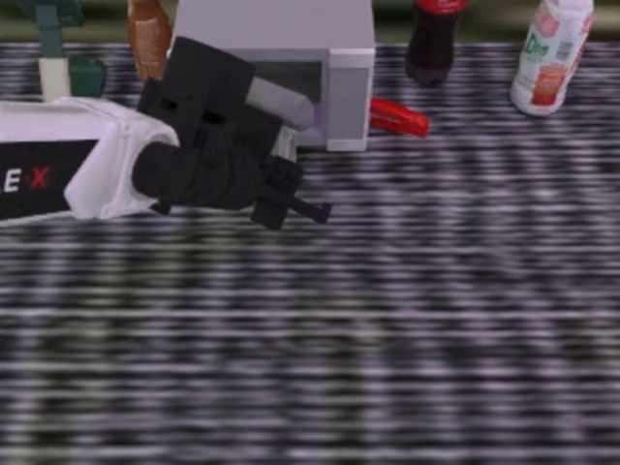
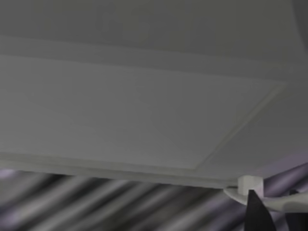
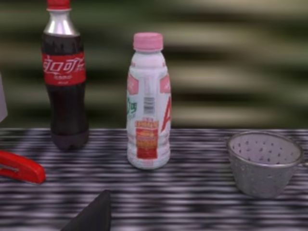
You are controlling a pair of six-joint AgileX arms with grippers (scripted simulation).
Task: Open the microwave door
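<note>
Scene: top view, looking down on a table w/ a black-and-pale striped, blurry-patterned cloth (image 1: pixel 387 329).
Task thing: boxy light grey, silvery microwave (image 1: pixel 281 29) at upper centre of the top view, against the far edge.
Door: flat light grey microwave door (image 1: pixel 283 102) w/ greyish window stands angled out from the oven front, partly swung; dark cavity shows behind it. In the left wrist view the door panel (image 2: pixel 134 115) fills nearly the whole frame, very close.
Left arm: white and black arm comes in from the left edge of the top view; left gripper (image 1: pixel 291 199) sits just in front of the door's lower edge. Fingers: can't tell if spread or clenched, nor if they touch the door.
Right arm: not in the top view; parked off frame. Its wrist view shows only a dark tip at the bottom edge.
Progress: judged part done, door ajar, not yet wide; more swing left.
Surface: open striped cloth across the lower two thirds of the top view.
Nearby: red stapler-like tool (image 1: pixel 397 116) just right of the oven; dark cola bottle w/ red label (image 1: pixel 434 39); white bottle w/ pink cap (image 1: pixel 550 53) upper right; brown bottle (image 1: pixel 147 34) upper left; metal perforated strainer cup (image 3: pixel 264 163) in the right wrist view.
Room: blurred olive-green banded backdrop behind the table.
</note>
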